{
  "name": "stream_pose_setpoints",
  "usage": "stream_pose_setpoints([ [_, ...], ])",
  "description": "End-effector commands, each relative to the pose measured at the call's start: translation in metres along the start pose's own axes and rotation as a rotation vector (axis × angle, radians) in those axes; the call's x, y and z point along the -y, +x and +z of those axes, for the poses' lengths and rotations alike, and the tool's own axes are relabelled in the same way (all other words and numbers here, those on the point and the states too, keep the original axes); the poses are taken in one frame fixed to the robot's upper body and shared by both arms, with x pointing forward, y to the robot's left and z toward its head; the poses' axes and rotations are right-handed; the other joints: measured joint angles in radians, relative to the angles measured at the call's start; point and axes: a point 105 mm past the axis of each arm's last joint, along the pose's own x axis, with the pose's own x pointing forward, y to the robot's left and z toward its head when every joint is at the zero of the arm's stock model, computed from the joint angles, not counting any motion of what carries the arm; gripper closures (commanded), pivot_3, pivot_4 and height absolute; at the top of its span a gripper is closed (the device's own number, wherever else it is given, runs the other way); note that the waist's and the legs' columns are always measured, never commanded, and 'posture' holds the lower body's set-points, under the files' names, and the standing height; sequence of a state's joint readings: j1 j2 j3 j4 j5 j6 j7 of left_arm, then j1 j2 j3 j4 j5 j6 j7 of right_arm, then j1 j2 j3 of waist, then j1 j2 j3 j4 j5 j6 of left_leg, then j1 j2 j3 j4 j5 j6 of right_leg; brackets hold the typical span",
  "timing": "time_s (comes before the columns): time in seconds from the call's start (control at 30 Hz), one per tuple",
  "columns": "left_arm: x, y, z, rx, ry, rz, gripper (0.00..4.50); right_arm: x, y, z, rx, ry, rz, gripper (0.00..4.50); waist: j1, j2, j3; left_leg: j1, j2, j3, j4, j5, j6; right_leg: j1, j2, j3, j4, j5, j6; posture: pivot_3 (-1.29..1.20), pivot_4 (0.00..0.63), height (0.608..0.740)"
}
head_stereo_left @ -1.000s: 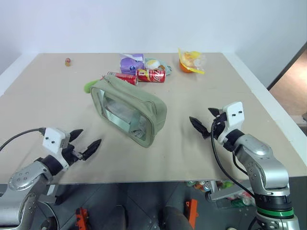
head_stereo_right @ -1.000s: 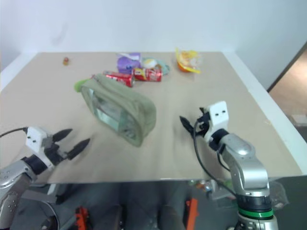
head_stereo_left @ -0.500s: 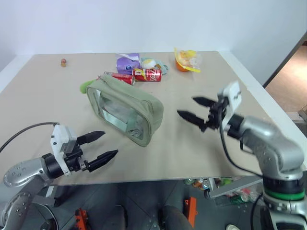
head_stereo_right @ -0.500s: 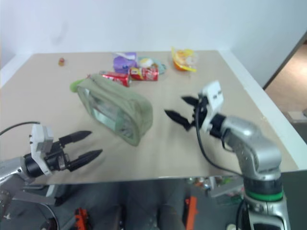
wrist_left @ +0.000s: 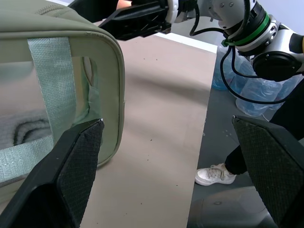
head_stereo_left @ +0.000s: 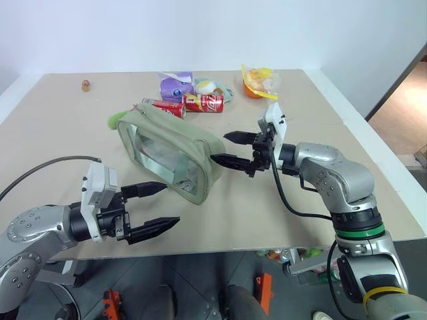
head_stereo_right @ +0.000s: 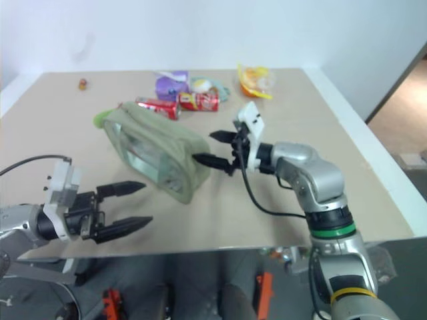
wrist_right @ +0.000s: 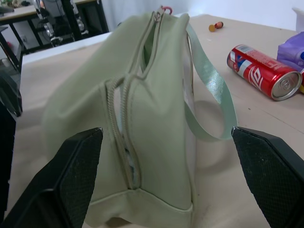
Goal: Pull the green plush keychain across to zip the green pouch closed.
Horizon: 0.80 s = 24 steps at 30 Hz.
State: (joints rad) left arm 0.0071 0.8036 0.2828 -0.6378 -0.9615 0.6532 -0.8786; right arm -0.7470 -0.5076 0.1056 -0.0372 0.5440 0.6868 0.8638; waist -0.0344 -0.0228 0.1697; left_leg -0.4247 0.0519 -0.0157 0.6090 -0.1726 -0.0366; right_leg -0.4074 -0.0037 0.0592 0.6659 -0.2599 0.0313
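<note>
So the green pouch (head_stereo_left: 170,152) sits mid-table with its long axis running diagonally, from the far-left end down toward the near end. The green plush keychain (head_stereo_left: 117,120) lies at the far-left end, right against the pouch. Right gripper (head_stereo_left: 230,148) hovers at the near-right end of the pouch, spread wide and empty. Left gripper (head_stereo_left: 155,207) hangs just off the pouch's near end, also wide and empty. Neither's close to the plush; I'd guess the left arm has the easier reach.
</note>
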Motion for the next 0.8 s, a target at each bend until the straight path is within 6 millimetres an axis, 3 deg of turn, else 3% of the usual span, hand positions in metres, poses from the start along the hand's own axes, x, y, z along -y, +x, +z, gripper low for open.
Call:
stream_pose_setpoints([
  [0.03,-0.001,0.0,0.006,0.011,0.043,0.011,0.0,-0.002,0.001,0.015,0.05,-0.037,0.023,0.52,0.0,0.0,0.0,0.0,0.0,0.0,0.0,0.0,0.0,0.0,0.0,0.0,0.0,0.0,0.0,0.0,0.15,0.74],
  [0.07,-0.002,0.0,0.006,0.011,0.046,0.017,0.0,-0.002,0.001,0.016,0.054,-0.039,0.027,0.6,0.0,0.0,0.0,0.0,0.0,0.0,0.0,0.0,0.0,0.0,0.0,0.0,0.0,0.0,0.0,0.0,0.15,0.74],
  [0.13,-0.002,0.0,0.004,0.011,0.046,0.02,0.0,-0.003,0.002,0.016,0.06,-0.038,0.035,1.53,0.0,0.0,0.0,0.0,0.001,0.0,0.0,0.0,0.0,0.0,0.001,0.0,0.0,0.0,0.0,0.0,0.15,0.74],
  [0.4,-0.001,0.004,0.003,0.024,0.049,0.026,0.0,-0.003,0.004,0.016,0.061,-0.023,0.047,4.26,0.0,0.0,0.0,0.0,0.0,0.0,0.0,0.0,0.0,0.0,0.001,0.0,0.0,0.0,0.0,0.0,0.15,0.74],
  [0.63,-0.002,0.005,0.003,0.03,0.045,0.029,0.0,-0.006,-0.004,0.023,0.032,-0.082,0.089,4.39,0.0,0.0,0.0,0.0,0.0,0.0,0.0,0.0,0.0,0.0,0.001,0.0,0.0,0.0,0.0,0.0,0.15,0.74],
  [0.8,-0.003,0.006,0.003,0.027,0.049,0.022,0.0,0.017,-0.033,0.023,-0.074,-0.191,0.078,4.39,0.003,0.0,0.001,0.0,0.0,0.001,0.0,0.0,0.0,0.0,0.0,0.001,0.0,0.001,0.001,0.0,0.15,0.74],
])
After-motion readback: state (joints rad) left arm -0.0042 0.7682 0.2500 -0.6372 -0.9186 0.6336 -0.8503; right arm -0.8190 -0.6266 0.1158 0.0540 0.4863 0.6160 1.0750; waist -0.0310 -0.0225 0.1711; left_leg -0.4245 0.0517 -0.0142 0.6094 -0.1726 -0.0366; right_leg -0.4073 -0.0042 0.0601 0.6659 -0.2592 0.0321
